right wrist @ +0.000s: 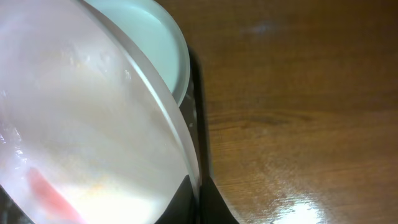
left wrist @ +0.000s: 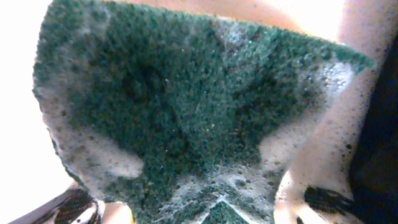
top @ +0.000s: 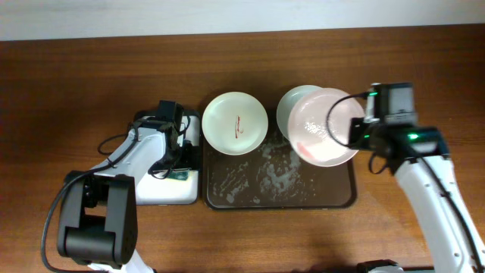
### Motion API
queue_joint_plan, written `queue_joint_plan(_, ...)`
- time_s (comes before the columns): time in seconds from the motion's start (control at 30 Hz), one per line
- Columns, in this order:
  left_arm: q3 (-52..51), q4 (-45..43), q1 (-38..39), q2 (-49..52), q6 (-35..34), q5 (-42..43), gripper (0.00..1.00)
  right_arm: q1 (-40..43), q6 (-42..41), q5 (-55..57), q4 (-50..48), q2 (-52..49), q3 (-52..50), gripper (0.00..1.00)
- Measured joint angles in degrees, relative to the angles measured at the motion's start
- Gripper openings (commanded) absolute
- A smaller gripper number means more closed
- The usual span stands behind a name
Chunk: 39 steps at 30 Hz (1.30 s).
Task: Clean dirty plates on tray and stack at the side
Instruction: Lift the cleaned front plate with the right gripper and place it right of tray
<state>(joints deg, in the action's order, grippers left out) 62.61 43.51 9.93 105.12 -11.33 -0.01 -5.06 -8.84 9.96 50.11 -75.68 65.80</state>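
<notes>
The brown wooden bench (top: 76,91) carries a large dark brown rectangular tray (top: 345,199) with a raised rim, streaked with whitish foam (top: 273,178), probably there to catch the wash water. Against its left side lies a smaller white rectangular tray (top: 155,196), apparently the sponge's resting place. A round cream plate (top: 322,125) with a red smear is held over the dark tray's far right corner, face up, seemingly presented for wiping; the right tool (top: 353,130) is clamped on its rim. Under it, a pale green round plate (top: 288,102) is half hidden. A white round plate (top: 235,123), with a thin red streak at its centre, sits at the dark tray's far left edge, unwashed. The left tool (top: 182,161) pinches a soapy green scouring sponge (left wrist: 186,112) over the white tray.
</notes>
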Motion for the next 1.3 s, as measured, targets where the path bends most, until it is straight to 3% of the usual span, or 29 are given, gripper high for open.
queue_joint_plan(0.33,0.1,-0.3,0.0,0.0,0.0,0.0,0.92,-23.7,-2.9,31.5,-0.2,0.0,0.0,0.04)
queue_joint_plan(0.73,0.2,-0.7,0.0,0.0,0.0,0.0,0.92,-36.1,-1.7,48.2,-0.9,-11.0,0.1,0.04)
queue_joint_plan(1.07,0.2,-0.7,0.0,0.0,0.0,0.0,0.92,-37.0,-3.1,53.9,-1.3,-11.4,0.1,0.04)
queue_joint_plan(1.3,0.2,-0.7,0.0,0.0,0.0,0.0,0.92,-25.0,-10.7,39.7,-1.3,-11.4,0.1,0.04)
